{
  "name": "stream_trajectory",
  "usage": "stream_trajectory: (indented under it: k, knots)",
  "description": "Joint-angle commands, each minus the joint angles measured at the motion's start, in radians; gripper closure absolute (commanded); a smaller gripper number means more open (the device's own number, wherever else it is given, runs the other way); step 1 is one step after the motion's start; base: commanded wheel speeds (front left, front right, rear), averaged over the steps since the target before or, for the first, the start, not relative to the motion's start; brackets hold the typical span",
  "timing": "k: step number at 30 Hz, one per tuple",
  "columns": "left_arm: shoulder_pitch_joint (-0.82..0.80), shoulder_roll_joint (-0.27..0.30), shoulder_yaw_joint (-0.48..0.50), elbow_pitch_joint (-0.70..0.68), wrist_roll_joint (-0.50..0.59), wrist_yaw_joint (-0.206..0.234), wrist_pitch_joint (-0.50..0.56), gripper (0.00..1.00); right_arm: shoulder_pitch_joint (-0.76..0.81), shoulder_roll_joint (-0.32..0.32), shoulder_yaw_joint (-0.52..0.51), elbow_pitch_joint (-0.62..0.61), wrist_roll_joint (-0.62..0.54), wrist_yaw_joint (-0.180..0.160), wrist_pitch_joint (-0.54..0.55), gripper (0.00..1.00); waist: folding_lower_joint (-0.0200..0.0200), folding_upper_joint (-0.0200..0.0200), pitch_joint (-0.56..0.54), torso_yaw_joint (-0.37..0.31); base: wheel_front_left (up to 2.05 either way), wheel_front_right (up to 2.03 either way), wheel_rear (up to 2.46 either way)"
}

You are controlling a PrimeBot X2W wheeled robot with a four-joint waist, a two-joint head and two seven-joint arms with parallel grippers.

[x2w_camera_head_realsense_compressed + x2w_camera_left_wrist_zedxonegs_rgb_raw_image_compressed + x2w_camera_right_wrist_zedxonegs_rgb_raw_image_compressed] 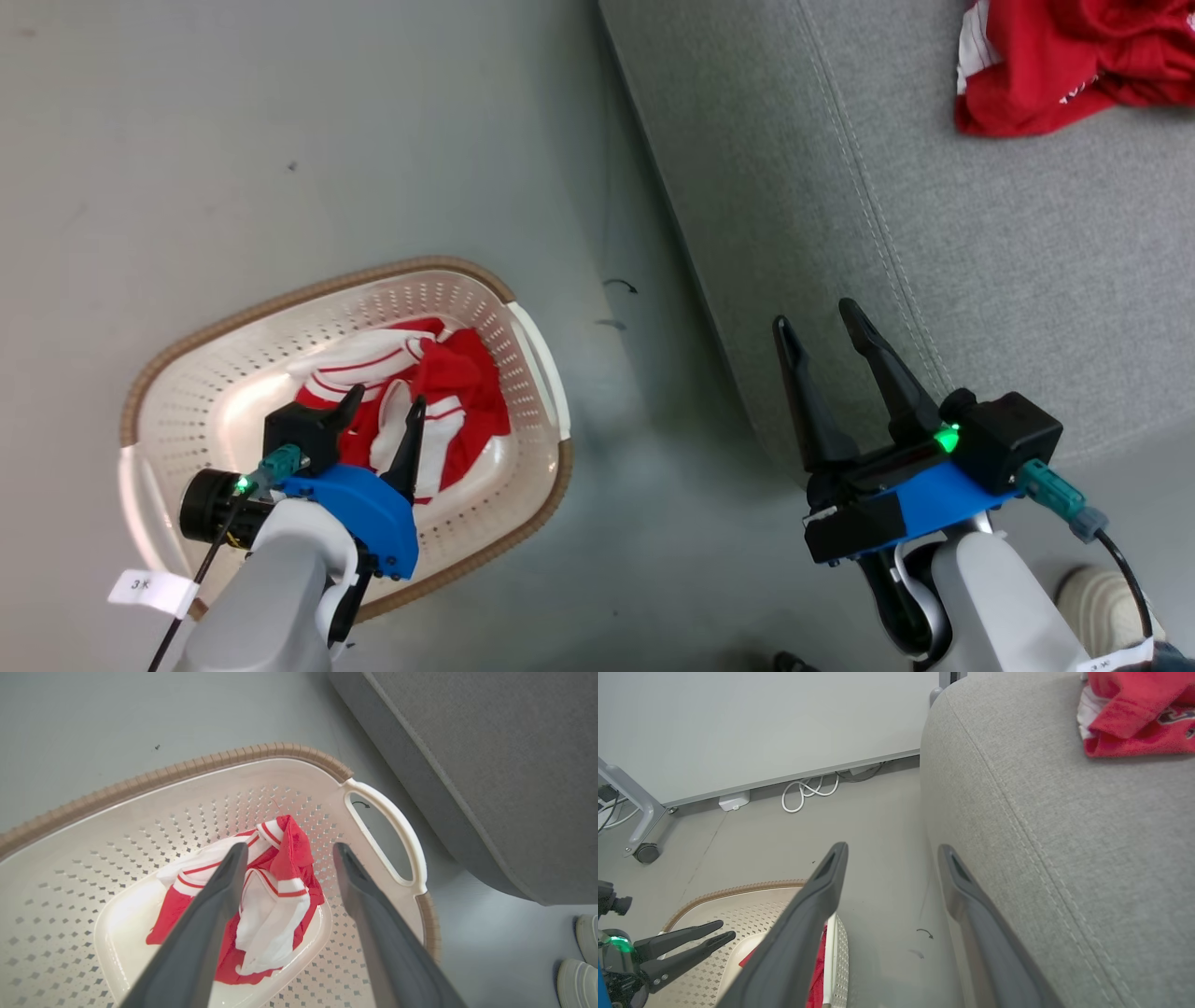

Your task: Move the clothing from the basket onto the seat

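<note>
left gripper spread wide, empty, above soft red-and-white striped garment crumpled in oval cream perforated plastic basket, near left | right gripper wide, empty | second red garment on grey fabric couch, far right | likely limp, light: pinch raised fold

Each of my pale grey forearms carries a blue bracket: ahead of it I see two long tapered dark fingers, beside it a black camera block, green light, teal plug, black cable.
</note>
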Motion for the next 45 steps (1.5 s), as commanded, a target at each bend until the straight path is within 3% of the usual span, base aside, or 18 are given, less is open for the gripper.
stream_trajectory:
  k: [1,11,23,24,26,38,45]
  knots:
    - [-0.025,0.005,-0.003,0.010,-0.008,-0.007,0.006,0.00,-0.021,0.001,0.003,0.001,0.004,0.000,-0.007,0.00,-0.0002,0.0000,0.040,-0.035,0.00,0.00,0.00]
    - [-0.128,-0.003,-0.040,0.163,-0.049,-0.007,0.074,0.00,-0.057,0.001,0.056,0.000,0.046,0.000,-0.015,0.00,-0.0002,0.0000,0.127,-0.083,0.00,0.00,0.00]
    - [-0.207,-0.002,-0.052,0.302,-0.035,0.062,0.094,0.00,-0.064,0.001,0.069,-0.037,0.069,0.000,-0.016,0.00,-0.0002,0.0000,0.181,-0.113,0.00,0.00,0.00]
    - [-0.210,-0.006,-0.049,0.311,-0.041,0.065,0.094,0.29,-0.063,0.001,0.069,-0.038,0.069,0.000,-0.016,0.00,-0.0002,0.0000,0.181,-0.112,0.00,0.00,0.00]
    - [-0.218,-0.011,-0.054,0.322,-0.039,0.063,0.092,1.00,-0.062,0.001,0.069,-0.037,0.070,0.000,-0.016,0.00,-0.0002,0.0000,0.180,-0.113,0.00,0.00,0.00]
    - [-0.243,-0.038,-0.074,0.361,-0.051,0.037,0.063,1.00,-0.071,0.001,0.067,-0.024,0.049,0.000,-0.015,0.00,-0.0002,0.0000,0.160,-0.084,0.00,0.00,0.00]
    - [-0.245,-0.072,-0.092,0.360,-0.061,0.012,0.028,1.00,-0.071,0.001,0.047,-0.001,0.022,0.000,-0.015,0.00,-0.0002,0.0000,0.101,-0.026,0.00,0.00,0.00]
